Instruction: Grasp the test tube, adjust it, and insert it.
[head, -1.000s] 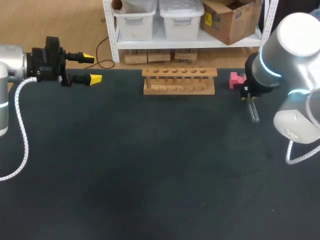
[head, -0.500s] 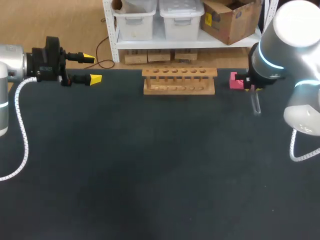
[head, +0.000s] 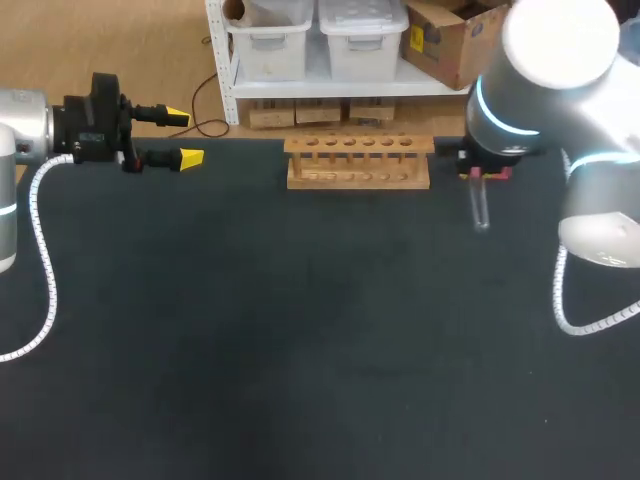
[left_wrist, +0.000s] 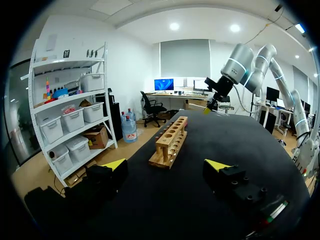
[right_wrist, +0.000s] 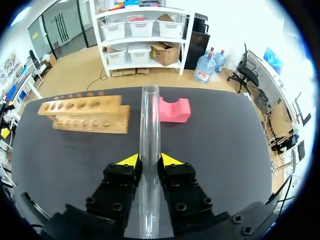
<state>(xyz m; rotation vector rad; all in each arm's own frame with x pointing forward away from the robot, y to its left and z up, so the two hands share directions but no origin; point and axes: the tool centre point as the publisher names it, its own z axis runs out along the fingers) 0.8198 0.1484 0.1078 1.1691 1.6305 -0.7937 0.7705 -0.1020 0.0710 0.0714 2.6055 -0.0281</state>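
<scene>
The test tube (head: 480, 205) has been carried nearer the rack (head: 358, 162), clamped in the right end effector (right_wrist: 150, 160) — if later misaligned over a hole, it could be jammed. The left end effector (head: 183, 137) is parted.

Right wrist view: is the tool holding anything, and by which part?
The right tool is shut on the test tube, pinching the glass from both sides about midway along its length.

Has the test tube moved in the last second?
Yes. In the head view the test tube, held in the right tool, has shifted left, closer to the right end of the wooden rack, which has stayed put.
</scene>
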